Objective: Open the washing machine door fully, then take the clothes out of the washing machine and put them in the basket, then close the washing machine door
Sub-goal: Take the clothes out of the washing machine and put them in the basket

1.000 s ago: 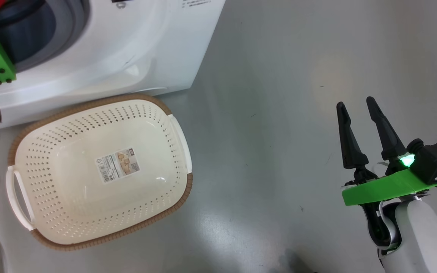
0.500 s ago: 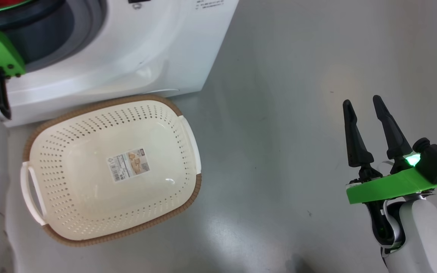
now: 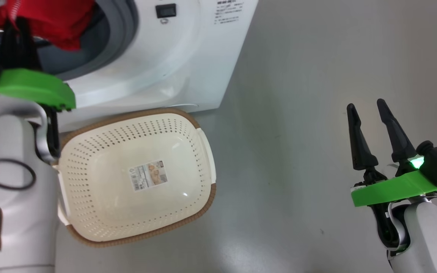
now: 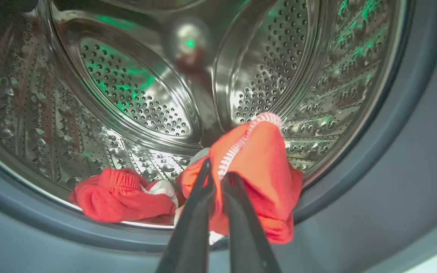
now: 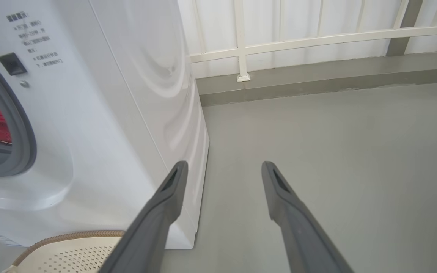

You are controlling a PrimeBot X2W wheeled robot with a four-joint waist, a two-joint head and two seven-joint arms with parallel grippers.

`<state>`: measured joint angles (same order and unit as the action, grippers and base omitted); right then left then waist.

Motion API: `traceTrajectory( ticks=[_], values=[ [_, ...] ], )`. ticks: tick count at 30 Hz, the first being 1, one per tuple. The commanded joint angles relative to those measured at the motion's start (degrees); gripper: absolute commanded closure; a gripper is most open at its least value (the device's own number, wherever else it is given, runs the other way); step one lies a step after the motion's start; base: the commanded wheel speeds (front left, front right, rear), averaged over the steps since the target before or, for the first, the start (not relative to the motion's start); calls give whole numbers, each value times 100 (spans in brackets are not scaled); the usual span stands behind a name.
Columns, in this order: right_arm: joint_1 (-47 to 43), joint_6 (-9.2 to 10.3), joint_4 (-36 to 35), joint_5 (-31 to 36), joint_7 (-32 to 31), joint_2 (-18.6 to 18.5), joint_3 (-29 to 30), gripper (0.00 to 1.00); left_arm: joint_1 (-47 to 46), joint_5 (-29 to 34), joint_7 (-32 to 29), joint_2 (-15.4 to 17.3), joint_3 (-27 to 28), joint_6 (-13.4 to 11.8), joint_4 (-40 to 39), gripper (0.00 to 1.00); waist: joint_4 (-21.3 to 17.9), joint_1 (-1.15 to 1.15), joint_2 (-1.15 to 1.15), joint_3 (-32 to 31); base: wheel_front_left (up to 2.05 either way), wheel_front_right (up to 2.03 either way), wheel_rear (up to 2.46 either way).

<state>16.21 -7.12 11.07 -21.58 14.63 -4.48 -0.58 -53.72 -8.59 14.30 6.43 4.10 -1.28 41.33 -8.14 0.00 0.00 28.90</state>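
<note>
Two red pieces show at the washer mouth. One garment is pinched in the left gripper, whose fingers are clamped tight on a fold near its white-stitched hem. A second piece, with some white cloth, lies on the near lip of the drum, further left. The grip looks shallow, so the pull should be slow and straight out over the rubber ring, lifting enough that the hanging cloth neither snags nor drags the second piece out. The basket sits empty on the floor, right against the washer and below the opening. Release only once the cloth hangs over its middle. The right gripper hangs wide open, far right, well clear.
</note>
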Motion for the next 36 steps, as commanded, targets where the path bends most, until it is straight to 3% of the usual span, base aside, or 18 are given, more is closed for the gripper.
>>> traceTrajectory(
  ticks=[1,13,22,36],
  values=[
    [-164,-36,-124,19,37,-76,-73,0,131,36,69,185,133,55,-262,100,107,0,0,-105,0,0,0],
    [-336,-36,-141,38,37,-147,27,0,1547,194,70,-247,518,413,-2247,100,320,0,0,-373,0,0,0],
    [-413,-36,-154,52,37,-153,66,0,2248,126,70,-348,543,447,-3505,100,424,0,0,-456,0,0,0],
    [-438,-36,-171,44,37,-184,52,0,2817,-167,70,-355,114,15,-5111,100,486,0,0,-463,0,0,0]
  ],
)
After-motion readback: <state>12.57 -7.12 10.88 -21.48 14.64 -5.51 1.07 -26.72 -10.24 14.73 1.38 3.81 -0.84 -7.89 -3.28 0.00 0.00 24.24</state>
